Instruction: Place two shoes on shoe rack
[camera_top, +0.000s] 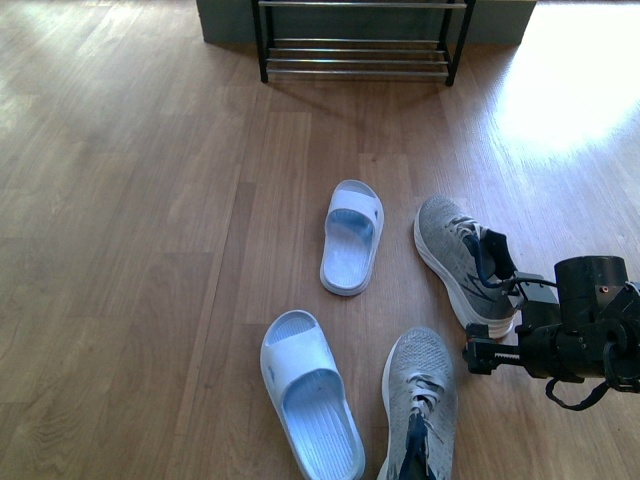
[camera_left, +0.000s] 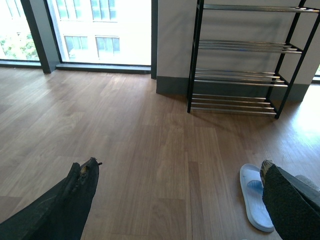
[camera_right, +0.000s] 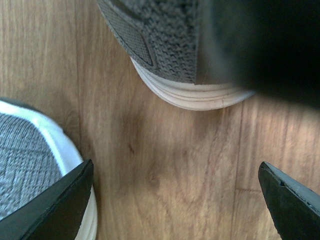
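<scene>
Two grey knit sneakers lie on the wood floor. One sneaker (camera_top: 452, 252) is at the right, its toe towards the rack. The other sneaker (camera_top: 420, 400) is at the front edge. The shoe rack (camera_top: 355, 58) stands at the far wall with bare rods; the left wrist view shows the rack (camera_left: 240, 75) with its tiers. My right gripper (camera_right: 176, 167) is open and hangs low over bare floor between the first sneaker's heel (camera_right: 160, 45) and the other's toe (camera_right: 25, 150), holding nothing. My left gripper (camera_left: 179, 162) is open above the floor, facing the rack.
Two white slides lie near the sneakers: one slide (camera_top: 352, 237) in the middle of the floor, the other slide (camera_top: 310, 395) at the front left. The right arm (camera_top: 585, 330) sits at the front right. Windows (camera_left: 100, 30) line the far wall left of the rack.
</scene>
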